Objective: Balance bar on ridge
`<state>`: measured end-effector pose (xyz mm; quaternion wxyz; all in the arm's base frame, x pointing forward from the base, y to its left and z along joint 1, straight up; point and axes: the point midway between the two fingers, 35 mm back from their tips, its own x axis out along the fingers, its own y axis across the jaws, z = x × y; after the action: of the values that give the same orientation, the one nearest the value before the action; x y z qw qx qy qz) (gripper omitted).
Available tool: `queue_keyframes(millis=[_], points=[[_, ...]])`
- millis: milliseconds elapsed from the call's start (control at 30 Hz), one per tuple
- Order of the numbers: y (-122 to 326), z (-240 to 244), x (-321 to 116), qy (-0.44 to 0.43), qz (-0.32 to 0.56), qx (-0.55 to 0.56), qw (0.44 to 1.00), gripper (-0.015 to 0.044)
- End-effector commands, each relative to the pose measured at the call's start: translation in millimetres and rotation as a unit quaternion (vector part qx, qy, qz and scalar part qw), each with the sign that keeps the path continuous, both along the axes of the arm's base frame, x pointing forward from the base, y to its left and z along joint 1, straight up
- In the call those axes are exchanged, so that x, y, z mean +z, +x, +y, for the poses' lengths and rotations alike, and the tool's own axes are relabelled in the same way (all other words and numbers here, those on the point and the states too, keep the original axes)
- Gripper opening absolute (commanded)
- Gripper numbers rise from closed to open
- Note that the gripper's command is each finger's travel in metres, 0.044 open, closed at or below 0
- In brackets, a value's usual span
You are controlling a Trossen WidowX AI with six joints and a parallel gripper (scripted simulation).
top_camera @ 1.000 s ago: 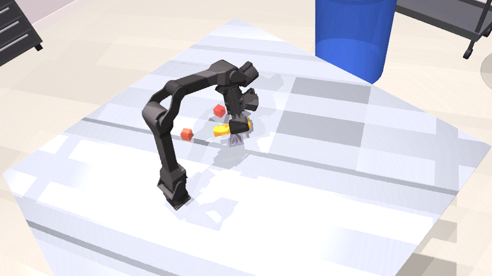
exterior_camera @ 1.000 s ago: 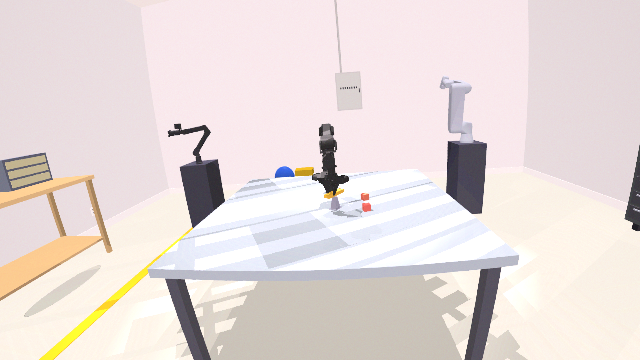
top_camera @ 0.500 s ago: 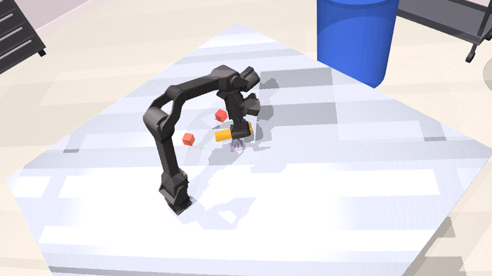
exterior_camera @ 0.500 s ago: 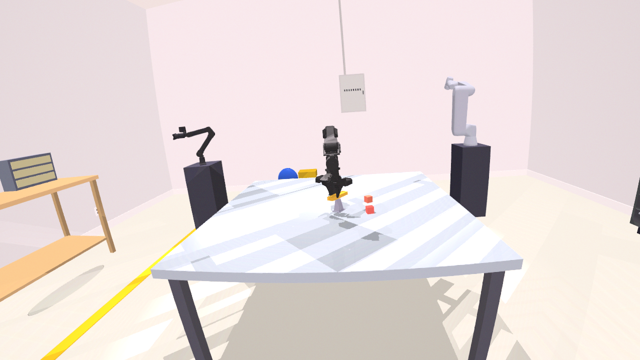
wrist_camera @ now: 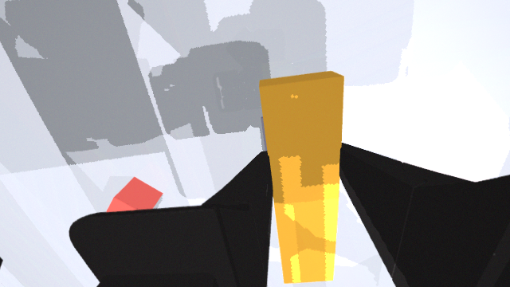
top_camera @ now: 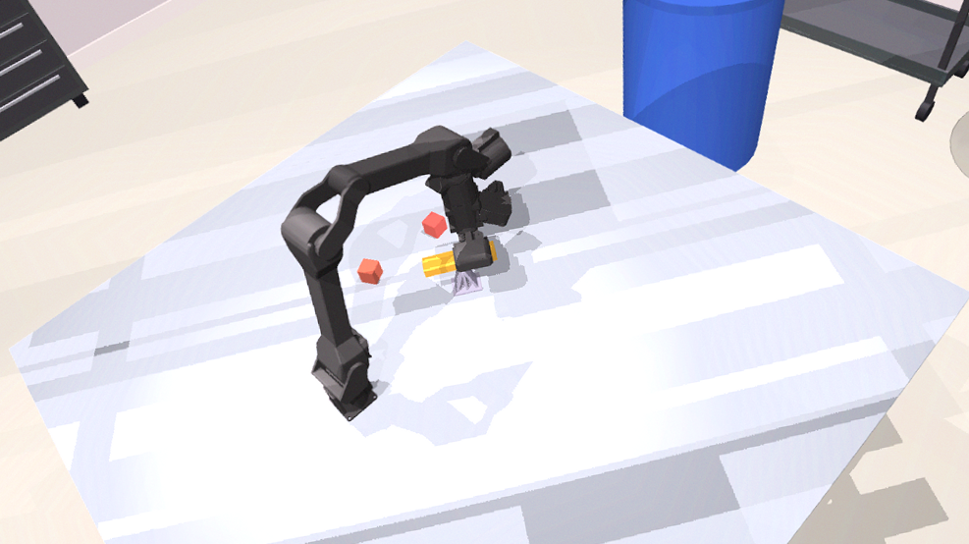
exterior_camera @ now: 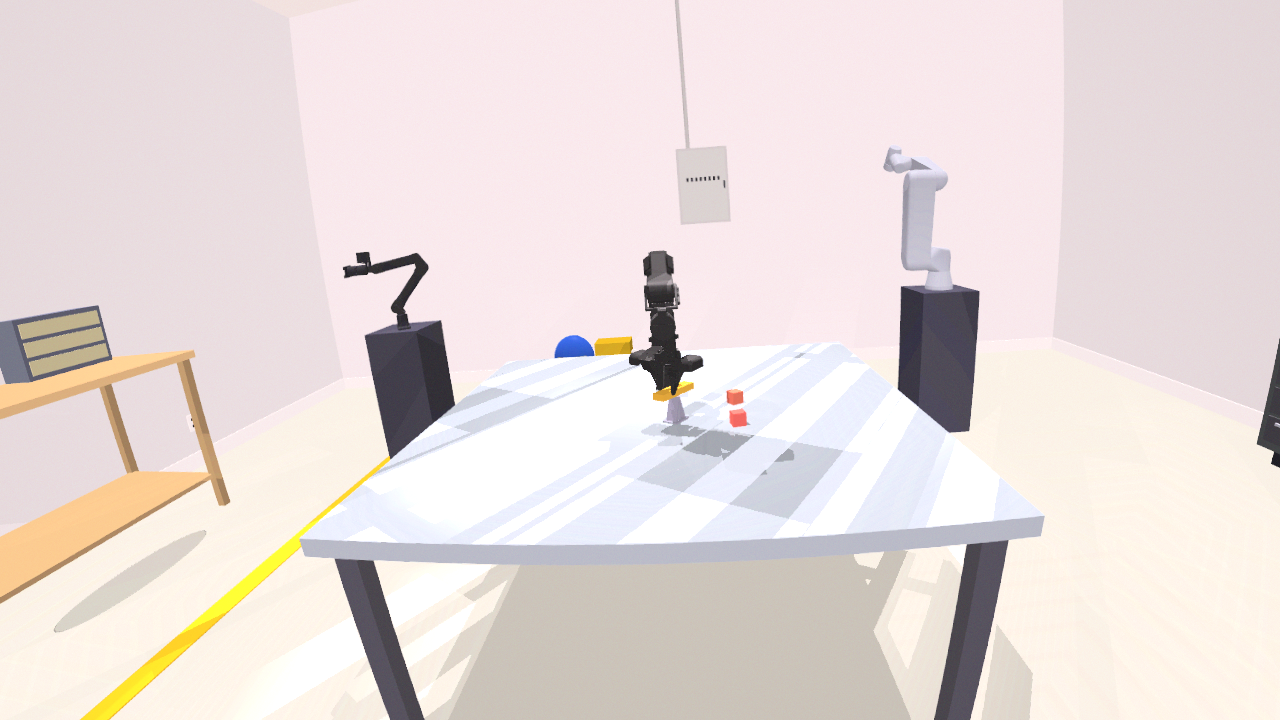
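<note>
A flat yellow bar is between the fingers of my gripper, which is shut on it near its middle. The bar is above the table and looks roughly level. The pale grey-purple ridge stands on the table directly below the bar. Only a sliver of the ridge shows in the wrist view, at the bar's left edge. Whether the bar touches the ridge's top cannot be told.
Two red cubes lie on the table: one cube near the gripper and another cube nearer the arm's base. A blue barrel and a dark cart stand beyond the table.
</note>
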<state>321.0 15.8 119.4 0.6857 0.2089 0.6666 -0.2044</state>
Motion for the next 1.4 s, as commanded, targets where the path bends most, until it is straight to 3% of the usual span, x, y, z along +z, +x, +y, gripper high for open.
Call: queue_keyframes(millis=[0, 1367], points=[[-0.1, 0.4, -1.0, 0.002, 0.001, 0.001, 1.0, 0.0], [-0.1, 0.3, -4.5, 0.002, 0.001, 0.001, 1.0, 0.0]])
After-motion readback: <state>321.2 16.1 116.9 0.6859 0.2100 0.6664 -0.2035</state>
